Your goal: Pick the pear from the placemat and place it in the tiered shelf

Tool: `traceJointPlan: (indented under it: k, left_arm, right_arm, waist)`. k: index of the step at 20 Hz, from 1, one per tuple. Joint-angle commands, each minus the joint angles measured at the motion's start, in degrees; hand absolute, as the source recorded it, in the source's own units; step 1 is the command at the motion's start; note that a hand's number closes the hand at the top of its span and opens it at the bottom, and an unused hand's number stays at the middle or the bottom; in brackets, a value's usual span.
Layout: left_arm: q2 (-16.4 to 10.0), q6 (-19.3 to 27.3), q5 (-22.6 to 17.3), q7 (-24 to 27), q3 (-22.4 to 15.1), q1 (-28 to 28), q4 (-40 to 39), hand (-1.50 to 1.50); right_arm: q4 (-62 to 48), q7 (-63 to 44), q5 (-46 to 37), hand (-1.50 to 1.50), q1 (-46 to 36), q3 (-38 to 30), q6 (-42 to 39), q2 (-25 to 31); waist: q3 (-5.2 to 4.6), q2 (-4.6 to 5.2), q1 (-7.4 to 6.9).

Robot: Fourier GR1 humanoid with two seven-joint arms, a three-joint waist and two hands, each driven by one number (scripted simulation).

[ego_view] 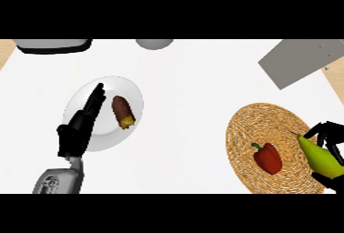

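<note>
One step appears done: right hand (pixel 327 129) curls round the pear (pixel 321 158) at the placemat's (pixel 259 123) lower-right edge; carrying it to the shelf (pixel 302 61), upper right, remains; left hand (pixel 77 132) straight-fingered, left of frame

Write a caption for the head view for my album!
Right hand curls round the pear beside a red pepper on the placemat.
</note>
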State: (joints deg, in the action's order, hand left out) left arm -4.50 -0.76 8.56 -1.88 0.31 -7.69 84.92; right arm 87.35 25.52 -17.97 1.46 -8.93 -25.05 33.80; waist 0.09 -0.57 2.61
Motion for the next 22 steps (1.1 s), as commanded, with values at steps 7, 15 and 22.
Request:
traceJointPlan:
  k: [7, 15, 22]
  left_arm:
    - [2.2, 0.9, 1.1, -1.9, -2.1, -1.1, -0.3, 0.00]
    - [0.8, -0.5, 0.0, -1.3, -1.0, -0.6, 1.4, 0.00]
    - [0.5, -0.9, 0.3, 1.2, -0.7, -0.6, -1.1, 0.00]
  right_arm:
    - [5.4, 4.4, 23.5, 1.50, 8.9, -23.5, -10.5, 5.7]
    - [0.5, -4.5, 29.7, 1.50, 3.2, -35.8, -8.3, 11.5]
    - [-2.4, -9.0, 27.6, 1.50, -3.2, -38.0, -1.8, 13.2]
  waist:
    - [-0.13, 0.32, -1.30]
    - [-0.09, 0.51, -2.68]
    - [-0.08, 0.61, -2.74]
